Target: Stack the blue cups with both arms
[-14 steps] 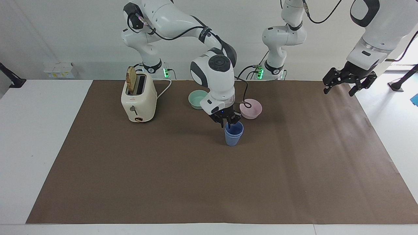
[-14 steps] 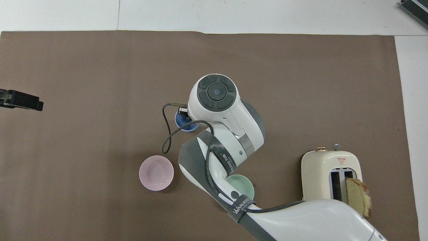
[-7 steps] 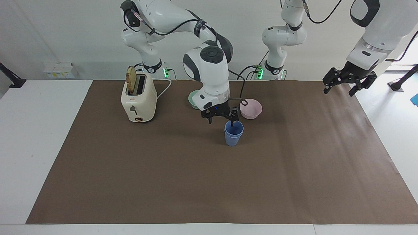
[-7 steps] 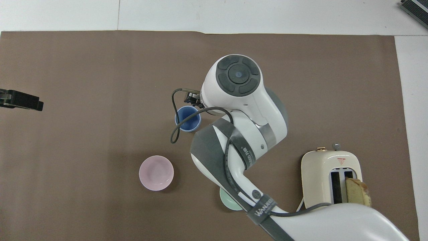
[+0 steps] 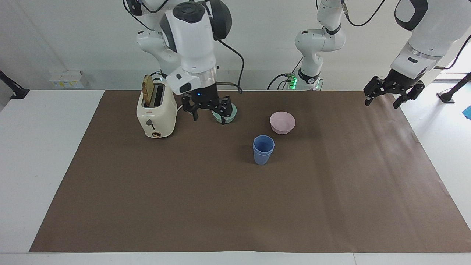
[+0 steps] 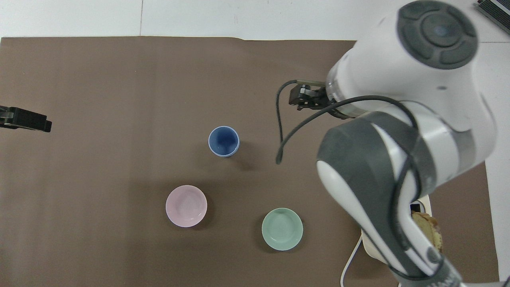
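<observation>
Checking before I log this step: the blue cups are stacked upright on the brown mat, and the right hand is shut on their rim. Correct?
Not quite. The blue cups are stacked upright on the brown mat, but the right hand is open, holds nothing and hangs up by the toaster and green bowl. The facing view shows the cups standing free.

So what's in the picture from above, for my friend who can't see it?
Blue cups stand stacked as one on a brown table, with a pink bowl and a green bowl nearer the robots. The right gripper is up in the air, holding nothing. The left gripper waits at the table's edge.
</observation>
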Robot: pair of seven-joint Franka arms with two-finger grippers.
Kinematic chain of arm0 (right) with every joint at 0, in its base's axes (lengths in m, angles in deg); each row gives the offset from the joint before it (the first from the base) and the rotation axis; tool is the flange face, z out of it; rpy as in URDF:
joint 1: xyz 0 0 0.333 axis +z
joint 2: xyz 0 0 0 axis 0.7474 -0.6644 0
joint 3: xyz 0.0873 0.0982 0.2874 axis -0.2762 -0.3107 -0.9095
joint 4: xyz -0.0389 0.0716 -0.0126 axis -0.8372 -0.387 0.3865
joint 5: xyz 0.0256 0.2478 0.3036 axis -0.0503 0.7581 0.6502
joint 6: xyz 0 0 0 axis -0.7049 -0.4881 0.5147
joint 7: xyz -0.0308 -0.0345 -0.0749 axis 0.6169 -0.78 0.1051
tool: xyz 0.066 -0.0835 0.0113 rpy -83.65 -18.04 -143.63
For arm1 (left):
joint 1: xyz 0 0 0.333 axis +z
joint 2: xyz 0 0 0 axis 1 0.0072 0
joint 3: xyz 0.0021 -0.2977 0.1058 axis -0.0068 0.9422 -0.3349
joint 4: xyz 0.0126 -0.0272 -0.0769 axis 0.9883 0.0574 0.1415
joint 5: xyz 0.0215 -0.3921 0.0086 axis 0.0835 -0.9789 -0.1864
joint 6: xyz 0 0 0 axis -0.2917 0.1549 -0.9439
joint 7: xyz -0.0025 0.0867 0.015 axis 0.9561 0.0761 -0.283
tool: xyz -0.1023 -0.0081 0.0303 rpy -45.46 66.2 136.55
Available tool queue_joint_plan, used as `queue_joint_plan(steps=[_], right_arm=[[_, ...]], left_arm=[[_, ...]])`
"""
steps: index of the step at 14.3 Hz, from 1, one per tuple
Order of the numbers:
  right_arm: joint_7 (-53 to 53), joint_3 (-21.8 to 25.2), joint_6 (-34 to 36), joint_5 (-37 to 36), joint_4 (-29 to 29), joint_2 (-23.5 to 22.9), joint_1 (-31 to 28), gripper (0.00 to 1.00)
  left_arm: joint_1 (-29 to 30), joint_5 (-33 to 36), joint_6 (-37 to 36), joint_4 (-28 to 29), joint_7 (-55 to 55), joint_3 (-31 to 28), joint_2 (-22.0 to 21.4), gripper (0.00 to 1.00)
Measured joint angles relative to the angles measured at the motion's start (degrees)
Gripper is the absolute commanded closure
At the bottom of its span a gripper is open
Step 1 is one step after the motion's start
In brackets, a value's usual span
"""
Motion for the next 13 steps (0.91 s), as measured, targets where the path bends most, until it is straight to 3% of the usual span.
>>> queue_joint_plan(steps=[4,8,13], right_arm=[[-13.77,0.19,7.46,0.0,-0.06,4.25,-7.32,0.0],[-21.5,0.45,9.56,0.1,0.1,7.6,-12.07,0.0],[-23.46,0.19,5.25,2.03,7.91,10.42,-14.91,0.0]], left_arm=[[0.0,0.0,0.0,0.0,0.0,0.0,0.0,0.0],[0.0,0.0,0.0,0.0,0.0,0.0,0.0,0.0],[0.0,0.0,0.0,0.0,0.0,0.0,0.0,0.0]])
